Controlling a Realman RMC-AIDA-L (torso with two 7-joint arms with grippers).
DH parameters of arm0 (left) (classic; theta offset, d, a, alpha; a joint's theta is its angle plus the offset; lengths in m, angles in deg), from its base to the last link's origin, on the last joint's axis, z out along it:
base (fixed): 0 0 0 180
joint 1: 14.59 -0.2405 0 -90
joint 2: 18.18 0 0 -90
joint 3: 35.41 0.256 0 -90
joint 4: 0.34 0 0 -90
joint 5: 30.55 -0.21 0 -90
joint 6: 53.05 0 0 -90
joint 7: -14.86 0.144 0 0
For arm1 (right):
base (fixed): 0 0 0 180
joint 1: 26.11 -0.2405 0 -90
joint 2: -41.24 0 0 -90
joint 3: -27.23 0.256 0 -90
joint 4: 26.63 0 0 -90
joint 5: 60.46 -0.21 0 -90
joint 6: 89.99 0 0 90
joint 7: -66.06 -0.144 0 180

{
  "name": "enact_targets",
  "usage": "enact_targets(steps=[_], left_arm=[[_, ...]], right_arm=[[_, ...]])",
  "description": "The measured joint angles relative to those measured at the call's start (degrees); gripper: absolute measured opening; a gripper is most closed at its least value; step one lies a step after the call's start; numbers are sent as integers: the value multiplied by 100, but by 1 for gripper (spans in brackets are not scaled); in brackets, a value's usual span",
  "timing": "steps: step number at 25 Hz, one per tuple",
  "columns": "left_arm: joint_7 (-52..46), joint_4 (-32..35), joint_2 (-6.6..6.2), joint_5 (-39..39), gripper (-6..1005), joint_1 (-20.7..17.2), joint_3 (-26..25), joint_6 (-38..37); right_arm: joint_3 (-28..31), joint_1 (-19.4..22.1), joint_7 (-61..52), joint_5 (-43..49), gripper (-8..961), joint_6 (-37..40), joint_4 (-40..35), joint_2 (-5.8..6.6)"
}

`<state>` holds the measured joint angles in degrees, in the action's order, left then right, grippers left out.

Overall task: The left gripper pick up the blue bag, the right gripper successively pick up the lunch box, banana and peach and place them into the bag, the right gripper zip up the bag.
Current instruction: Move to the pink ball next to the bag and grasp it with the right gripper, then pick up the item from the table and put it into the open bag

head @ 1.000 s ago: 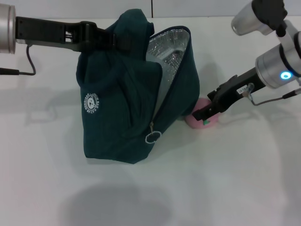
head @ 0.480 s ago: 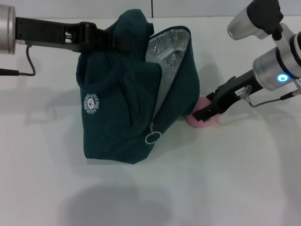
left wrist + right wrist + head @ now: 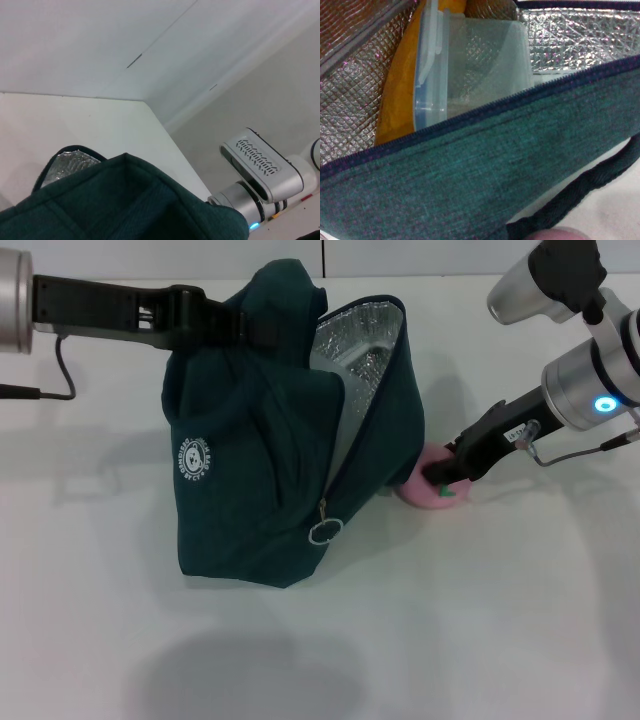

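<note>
Blue bag point(image 3: 280, 470) is held up in the left gripper point(image 3: 195, 320). Lunch box point(image 3: 470, 65) and banana point(image 3: 400, 95) are stowed inside. Right gripper point(image 3: 445, 476) is set on the peach point(image 3: 425, 490) beside the bag — fingers partly open and closing. Peach and zip are left.

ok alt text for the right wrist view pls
Close view into the open blue bag: the clear lunch box stands on edge against the silver lining, with the yellow banana beside it. A sliver of the pink peach shows outside the bag.
</note>
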<state>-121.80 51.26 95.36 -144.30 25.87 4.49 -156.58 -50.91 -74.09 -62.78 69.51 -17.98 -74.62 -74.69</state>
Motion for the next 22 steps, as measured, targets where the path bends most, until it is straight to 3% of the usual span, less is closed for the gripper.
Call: enact_targets(steps=[8,18,22], left_arm=[[-12,0,-1,-6,32,6,0,0],[-11,-1,-13,-6,31,6,0,0],[-11,-1,-17,0,31,6,0,0]], right_arm=[[0,-6,0,2,236,7,0,1],[82,228,-40,-42,173,166,-413,32],[399,360,-51,-49,150,468,-649,36]])
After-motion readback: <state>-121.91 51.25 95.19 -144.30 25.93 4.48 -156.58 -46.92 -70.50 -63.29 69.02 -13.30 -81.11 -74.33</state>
